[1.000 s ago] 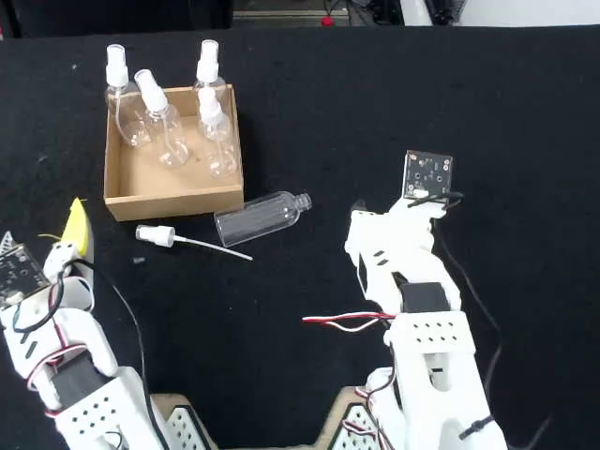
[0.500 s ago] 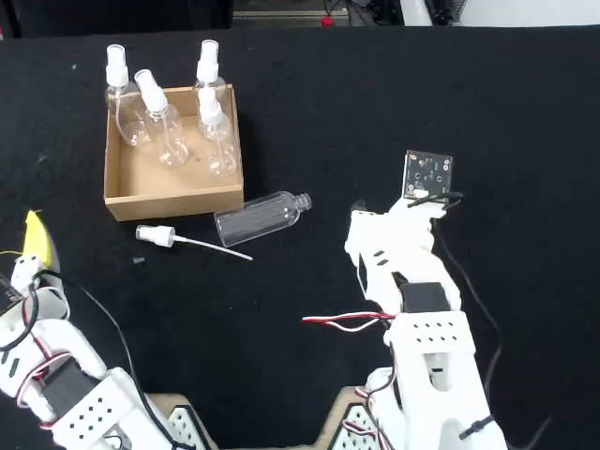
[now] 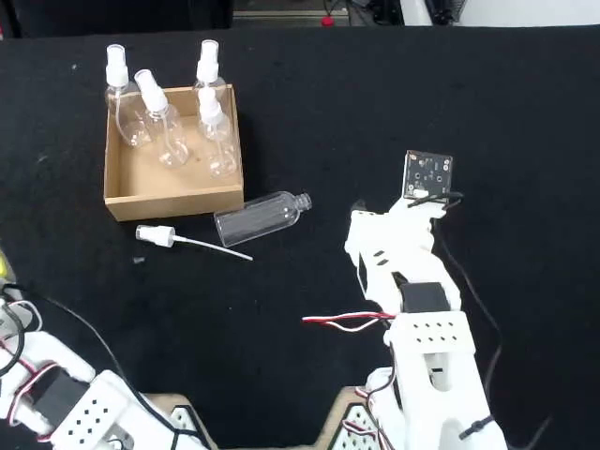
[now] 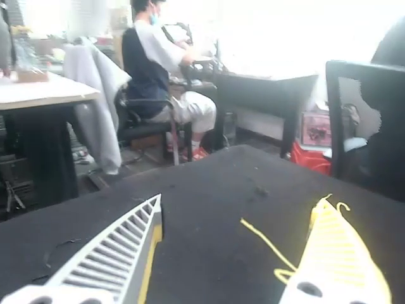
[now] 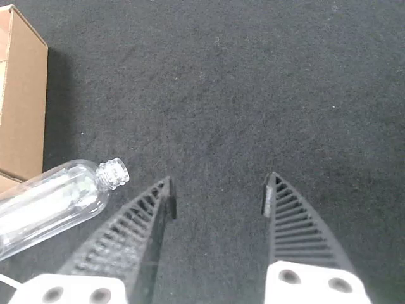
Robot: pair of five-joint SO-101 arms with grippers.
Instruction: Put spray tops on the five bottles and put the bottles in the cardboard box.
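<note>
Left fingers (image 4: 142, 231), one white ribbed and one yellow, were apart with nothing between them. They pointed roughly level across the black cloth-covered desk (image 4: 215, 183), toward its edge and the room beyond. In the high view the white left arm (image 3: 66, 408) sat at the near left corner of the desk, well apart from the task items.

Right fingers (image 5: 155, 212), both black and ribbed, were also apart and empty, with bare desk between them. A clear plastic uncapped bottle (image 5: 50, 202) lay on its side just beside one of those fingers. Its threaded neck was close to that fingertip, but they didn't touch. A corner of the brown cardboard box (image 5: 22, 95) showed past the bottle. In the high view the white right arm (image 3: 403, 272) was mid-right on the desk, pointing away from the near edge, with red and white wires (image 3: 347, 322) looping off its side.

The cardboard box, open-topped, sat on the far left part of the desk. Four clear plastic capped bottles (image 3: 164, 127) with white spray tops were in it, bunched toward the far wall. Three of the tops poked past the rim.

The uncapped bottle lay on the desk just off the box's near right corner, open neck toward the right arm's side. A loose white spray top (image 3: 157, 235) with a thin dip tube lay on the desk just in front of the box's near wall. Its tube ran along below the uncapped bottle, close to it but apart.
</note>
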